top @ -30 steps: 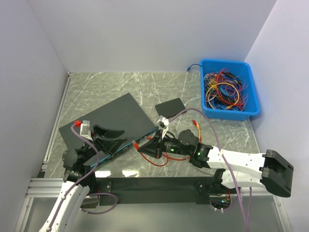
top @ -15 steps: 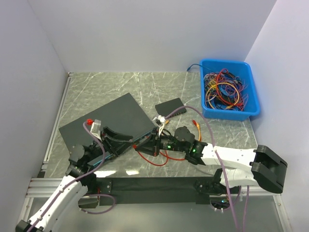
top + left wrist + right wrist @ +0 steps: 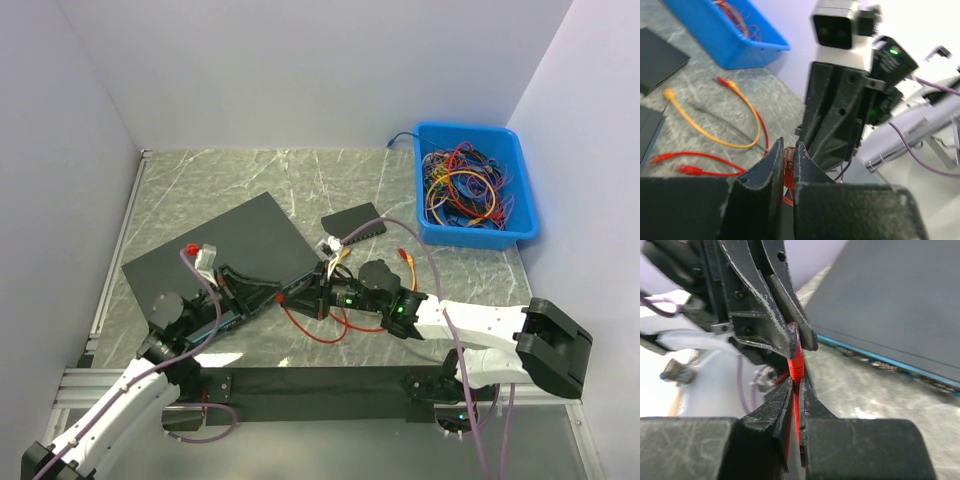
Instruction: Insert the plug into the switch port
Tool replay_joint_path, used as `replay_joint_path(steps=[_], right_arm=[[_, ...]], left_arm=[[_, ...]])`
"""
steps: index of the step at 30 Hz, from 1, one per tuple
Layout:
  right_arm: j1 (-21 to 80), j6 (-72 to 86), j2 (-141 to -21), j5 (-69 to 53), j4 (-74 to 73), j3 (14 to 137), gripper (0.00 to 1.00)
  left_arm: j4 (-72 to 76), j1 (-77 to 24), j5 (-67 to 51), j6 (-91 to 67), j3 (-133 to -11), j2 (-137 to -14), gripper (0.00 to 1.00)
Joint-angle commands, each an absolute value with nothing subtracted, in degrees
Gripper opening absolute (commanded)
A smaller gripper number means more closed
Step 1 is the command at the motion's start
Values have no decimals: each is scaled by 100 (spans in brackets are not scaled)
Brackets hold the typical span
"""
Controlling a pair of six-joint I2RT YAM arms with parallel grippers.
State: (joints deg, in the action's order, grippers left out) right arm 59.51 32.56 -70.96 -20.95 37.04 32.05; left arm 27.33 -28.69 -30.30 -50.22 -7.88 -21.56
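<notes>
Right wrist, red plug (image 3: 797, 364) clamped in R gripper (image 3: 796, 384) — L gripper (image 3: 801, 339) pinching tip

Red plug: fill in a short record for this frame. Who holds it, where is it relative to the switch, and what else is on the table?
plug: red, off the table, not in a port
left pincer: shut on plug tip
right pincer: shut on plug, cable end
switch: flat on table, blue front edge facing both pincers
cable: red loop lying on table near right pincer
other: blue bin of wires, far right; small black box; orange cable
</notes>
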Motion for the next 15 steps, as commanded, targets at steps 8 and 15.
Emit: replay_joint_path(steps=[8,15], right_arm=[[6011,2198,-6645,-713,1619,4403,70],[6222,1846,-6925,-45,994,4947,60]], left_arm=[[229,-2883,-826,-5773,-1977,-2619,0],[105,-2892,-808,-6003,-2171,-2909,1]])
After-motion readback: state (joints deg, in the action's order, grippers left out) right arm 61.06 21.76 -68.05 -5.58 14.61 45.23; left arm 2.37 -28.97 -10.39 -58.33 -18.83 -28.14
